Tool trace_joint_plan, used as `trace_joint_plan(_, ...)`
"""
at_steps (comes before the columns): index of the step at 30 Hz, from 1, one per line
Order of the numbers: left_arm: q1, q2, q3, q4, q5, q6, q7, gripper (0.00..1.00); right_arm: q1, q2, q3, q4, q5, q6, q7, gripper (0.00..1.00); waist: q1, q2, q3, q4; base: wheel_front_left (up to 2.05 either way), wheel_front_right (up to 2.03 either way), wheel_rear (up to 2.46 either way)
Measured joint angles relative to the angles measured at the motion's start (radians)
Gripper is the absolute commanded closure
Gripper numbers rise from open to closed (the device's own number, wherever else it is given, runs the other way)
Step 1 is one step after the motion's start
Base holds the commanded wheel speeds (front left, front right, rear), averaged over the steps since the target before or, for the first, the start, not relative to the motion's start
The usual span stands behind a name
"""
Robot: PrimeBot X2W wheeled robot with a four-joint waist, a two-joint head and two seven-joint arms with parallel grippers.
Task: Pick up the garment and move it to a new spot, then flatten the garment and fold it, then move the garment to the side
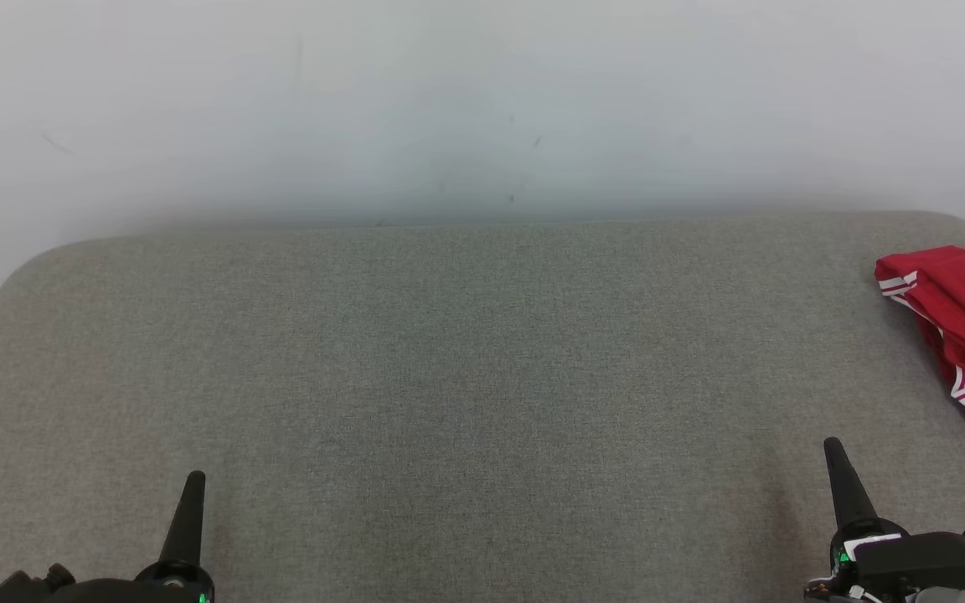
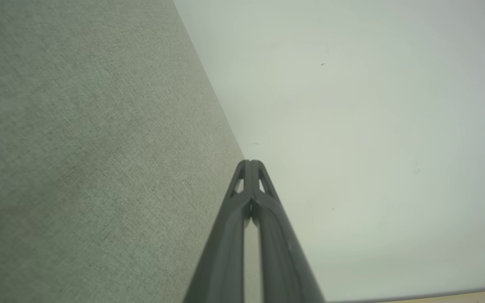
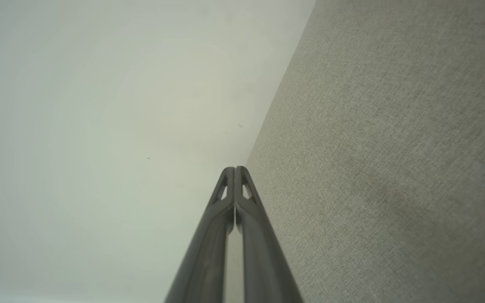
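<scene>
grey woven fabric covers the table (image 1: 482, 377), a broad padded top with rounded far corners that runs up against a pale wall (image 1: 482, 109) marked with a few faint scuffs.

the garment (image 1: 964, 327) lies at the far right of the table, near the right-hand far corner, and the edge of the head view cuts it off. it is red with white stripes along its hems, bunched in soft folds rather than spread flat, and it rests on the fabric with nothing touching it.

the left pincer (image 1: 193, 481) sits at the lower left of the head view, its two dark fingers pressed together into a single point that aims toward the wall. it holds nothing. its own wrist view shows the fingers meeting at the tip, with the table to one side and the wall to the other.

the right pincer (image 1: 831, 445) sits at the lower right, also pinched fully together and empty, leaning slightly to the left. the garment lies beyond it and to its right, well apart from its tip. in the right wrist view the fingertips touch in front of the line where table meets wall.
</scene>
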Motion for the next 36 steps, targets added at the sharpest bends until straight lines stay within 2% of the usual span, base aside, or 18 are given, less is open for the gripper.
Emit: trace_joint_plan(36, -0.039, 0.000, 0.020, 0.021, -0.282, -0.011, 0.072, 1.00, -0.039, 0.014, -0.030, 0.014, 0.274, 0.000, 0.072, 1.00, 0.0000, 0.0000, 0.003, 0.004, 0.00, 0.00, 0.00)
